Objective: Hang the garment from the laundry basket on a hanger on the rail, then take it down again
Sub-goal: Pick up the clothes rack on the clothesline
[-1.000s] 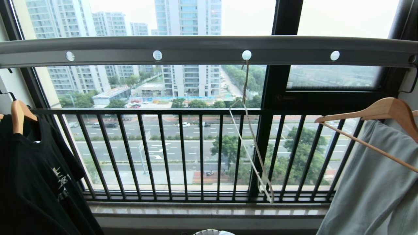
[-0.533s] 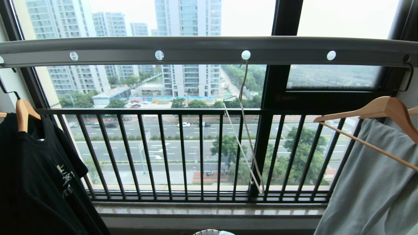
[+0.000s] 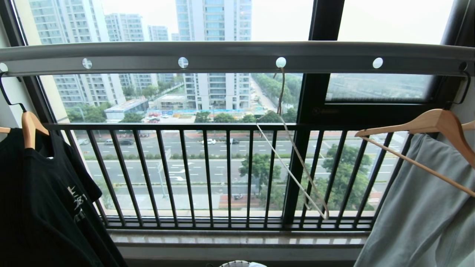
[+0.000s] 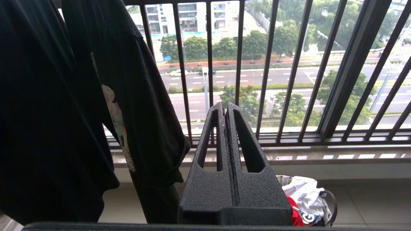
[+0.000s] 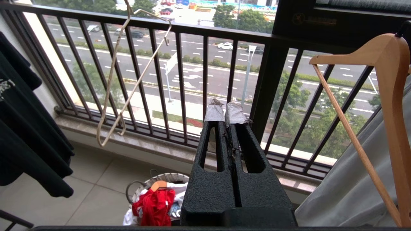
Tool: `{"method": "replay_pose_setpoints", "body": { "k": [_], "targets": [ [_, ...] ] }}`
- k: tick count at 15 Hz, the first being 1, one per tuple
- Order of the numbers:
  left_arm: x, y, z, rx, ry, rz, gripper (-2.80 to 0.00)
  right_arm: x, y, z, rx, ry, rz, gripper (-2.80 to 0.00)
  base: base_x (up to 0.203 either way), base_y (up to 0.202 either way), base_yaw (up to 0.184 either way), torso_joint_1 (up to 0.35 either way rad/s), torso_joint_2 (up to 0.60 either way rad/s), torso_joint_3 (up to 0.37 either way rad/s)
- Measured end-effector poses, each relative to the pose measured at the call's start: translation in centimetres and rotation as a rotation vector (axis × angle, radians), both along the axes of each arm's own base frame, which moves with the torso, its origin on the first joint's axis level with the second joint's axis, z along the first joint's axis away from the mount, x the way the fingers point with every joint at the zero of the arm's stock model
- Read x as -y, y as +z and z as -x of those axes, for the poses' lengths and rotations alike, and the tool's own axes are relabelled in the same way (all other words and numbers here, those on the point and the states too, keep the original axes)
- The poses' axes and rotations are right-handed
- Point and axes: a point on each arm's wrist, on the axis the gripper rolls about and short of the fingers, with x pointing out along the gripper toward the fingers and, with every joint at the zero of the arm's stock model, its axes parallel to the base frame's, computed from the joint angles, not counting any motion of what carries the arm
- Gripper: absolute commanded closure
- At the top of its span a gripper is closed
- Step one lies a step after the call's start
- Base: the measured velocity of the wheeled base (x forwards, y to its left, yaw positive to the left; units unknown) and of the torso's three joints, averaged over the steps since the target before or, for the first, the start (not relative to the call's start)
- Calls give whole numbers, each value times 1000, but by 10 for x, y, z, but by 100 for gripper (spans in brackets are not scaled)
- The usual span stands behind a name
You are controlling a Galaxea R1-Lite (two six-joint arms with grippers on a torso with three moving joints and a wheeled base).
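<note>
- The rail (image 3: 230, 55) runs across the top of the head view, with a row of round holes along it.
- The hanger (image 3: 293, 163) is a thin cream wire one; its hook sits in one hole of the rail, right of centre. It carries nothing and hangs tilted in front of the balcony railing (image 3: 207, 174).
- The garment (image 5: 155, 205) is red and lies bunched in the laundry basket (image 5: 167, 177) on the tiled floor below the window sill, among white cloth and beside a small wooden hanger piece.
- In the head view only the basket's rim shows, at the bottom edge.
- The left gripper (image 4: 224, 110) has its fingers pressed together and holds nothing. It points at the railing, beside a black T-shirt (image 4: 64, 106).
- The right gripper (image 5: 224, 109) also has its fingers together and empty. It sits above the basket, between the wire hanger and a wooden hanger (image 5: 382, 96) bearing a pale grey garment (image 5: 346, 189).
- Neither arm appears in the head view.
</note>
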Motion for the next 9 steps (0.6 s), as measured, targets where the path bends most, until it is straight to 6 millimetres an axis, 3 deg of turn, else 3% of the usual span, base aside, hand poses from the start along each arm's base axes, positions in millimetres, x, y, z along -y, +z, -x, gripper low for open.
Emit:
{"method": "replay_pose_setpoints", "body": {
  "k": [4, 9],
  "targets": [
    [0, 0, 0, 0, 0, 0, 0, -21, 26, -40, -47, 163, 7, 0, 0, 0, 0, 0, 0, 0],
    [0, 0, 0, 0, 0, 0, 0, -81, 25, -75, -161, 192, 30, 0, 0, 0, 0, 0, 0, 0]
  ]
}}
